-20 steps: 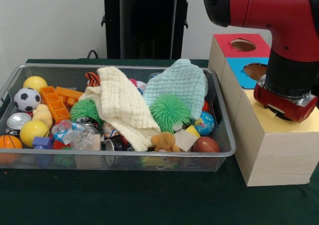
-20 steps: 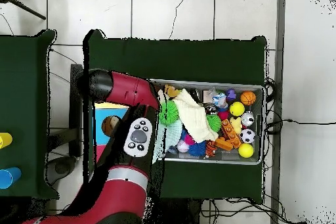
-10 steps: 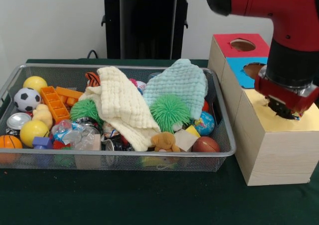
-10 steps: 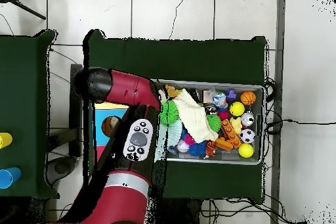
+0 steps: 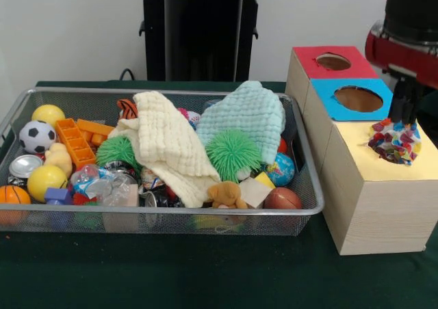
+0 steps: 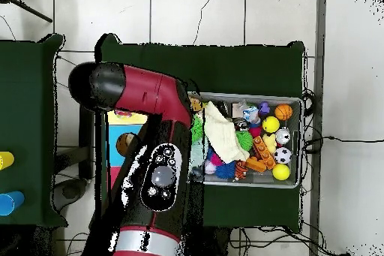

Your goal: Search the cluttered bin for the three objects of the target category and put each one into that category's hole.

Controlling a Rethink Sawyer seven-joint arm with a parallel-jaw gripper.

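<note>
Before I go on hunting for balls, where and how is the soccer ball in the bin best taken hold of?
Grip the soccer ball across its middle, coming straight down from above. It is round and its top is uncovered, but the bin wall, a yellow ball and an orange block crowd its sides.

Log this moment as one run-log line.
phase: drop | gripper: above yellow hole, state unclear | multicolored crumpled wrapper: in yellow hole of box | bin: cluttered

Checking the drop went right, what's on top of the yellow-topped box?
A multicoloured crumpled wrapper sits on the yellow-topped box, under the claw. Any hole beneath the wrapper is covered.
</note>
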